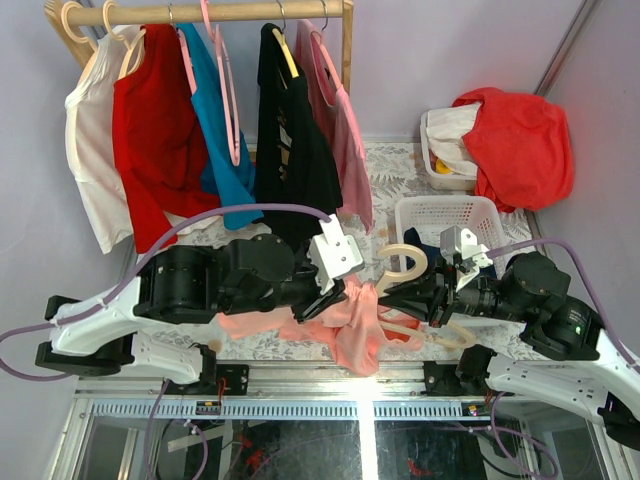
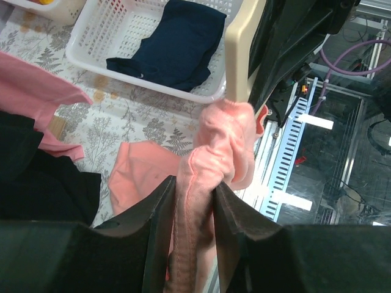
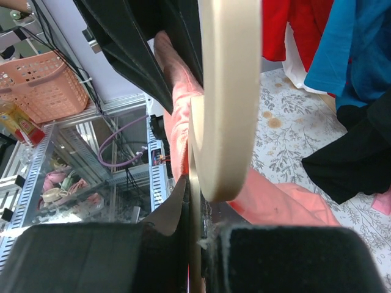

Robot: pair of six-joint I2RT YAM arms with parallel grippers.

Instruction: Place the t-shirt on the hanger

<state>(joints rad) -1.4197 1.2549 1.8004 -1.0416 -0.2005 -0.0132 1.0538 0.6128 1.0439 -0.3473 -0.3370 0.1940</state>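
Note:
The salmon t-shirt [image 1: 345,325] hangs bunched between the two arms above the table's near edge. My left gripper [image 1: 335,292] is shut on a gathered fold of it, seen as a pink ribbed roll [image 2: 195,226] between the black fingers. The cream hanger [image 1: 405,262] is held on edge by my right gripper [image 1: 425,300], which is shut on its thin lower part [image 3: 194,244]. Its hook [image 3: 226,91] rises in front of the right wrist camera, with the t-shirt [image 3: 177,91] draped just behind it. A hanger arm [image 2: 242,49] touches the top of the bunched cloth.
A wooden rail [image 1: 200,12] at the back holds white, red, blue, black and pale pink garments. A white basket [image 1: 445,215] with a dark navy garment [image 2: 174,43] stands right of centre. A red shirt [image 1: 520,145] drapes over a bin at the far right.

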